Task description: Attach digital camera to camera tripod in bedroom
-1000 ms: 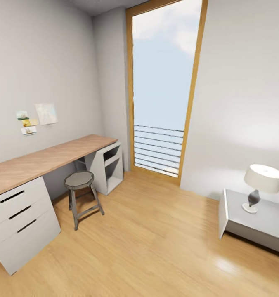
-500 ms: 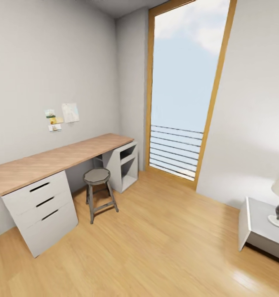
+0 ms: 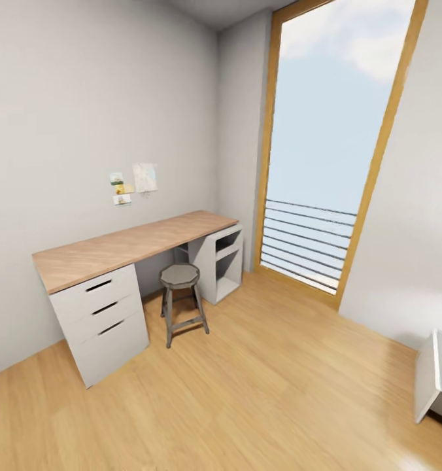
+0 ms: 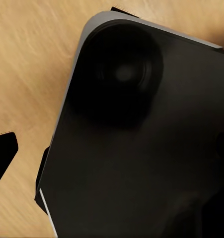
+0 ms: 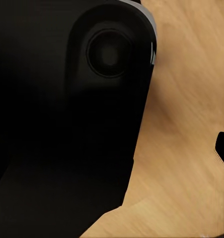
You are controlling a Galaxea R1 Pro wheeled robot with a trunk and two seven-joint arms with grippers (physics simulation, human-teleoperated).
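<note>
my head view holds a wooden desk [image 3: 129,245], stool [image 3: 180,276] and tall window [image 3: 332,150], no camera or tripod to steer toward, and i cannot tell my jaws' state.

Open plank floor [image 3: 260,386] ahead, desk [image 3: 126,247] left (stool [image 3: 180,277] beside it)

Your head view cuts off the white cabinet [image 3: 435,383] at its right edge, and the wall notes [image 3: 133,183] above the desk [image 3: 129,247] are too small to read. A black body [image 4: 141,144] blocks most of each wrist view.
</note>
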